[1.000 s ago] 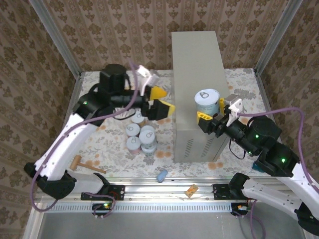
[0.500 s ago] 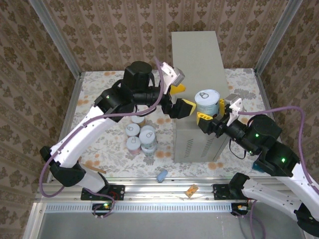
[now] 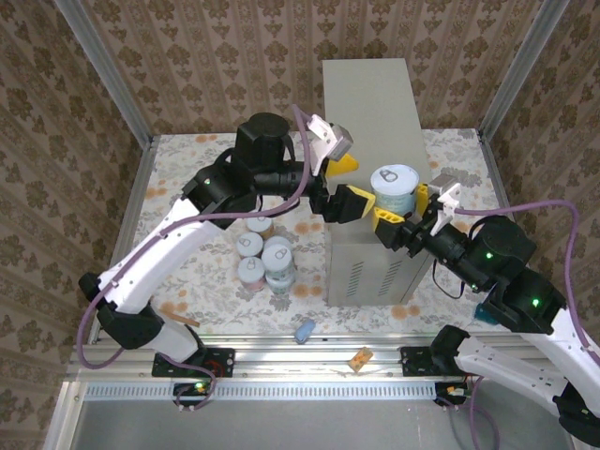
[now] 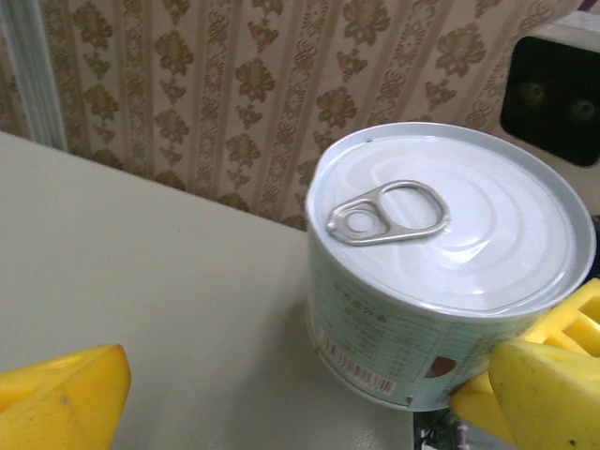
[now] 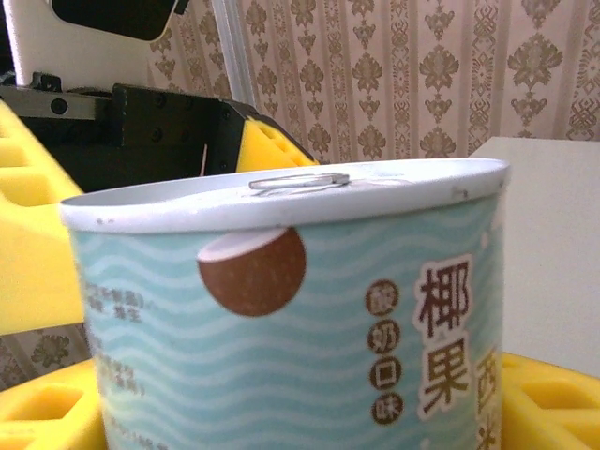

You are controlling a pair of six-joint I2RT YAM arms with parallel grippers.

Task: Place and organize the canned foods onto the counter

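Near rail: a tan block (image 3: 360,358) and a small blue lump (image 3: 305,330) lie by the arm bases, well apart from the work. They are not cans, so you can leave them.
Floor cluster: the loose cans (image 3: 277,248) stand upright and touching each other on the floral floor (image 3: 197,272), left of the counter's foot. None of them is up top yet, so you are probably early in the task.
Right gripper: your right gripper (image 3: 403,208) is clamped on the light-blue can (image 3: 394,180), one yellow finger (image 5: 37,234) on each side of the label.
Can position: the can stands upright, pull-tab up, at the right-hand edge of the counter's flat top (image 4: 141,262). You cannot tell whether its base bears down fully. It reads as a can held out for the left gripper to take.
Left gripper: your left gripper (image 3: 349,183) hangs over the top just left of the can with its jaws wide and nothing in them. One of its fingertips (image 4: 56,394) sits low over the bare metal. It looks placed to take the can or nudge it inward.
In the way: both sets of yellow fingers crowd the same can, so a closing move risks finger against finger.
Counter beyond: the far part of the counter (image 3: 366,103) carries nothing, which leaves you room for tidy rows.
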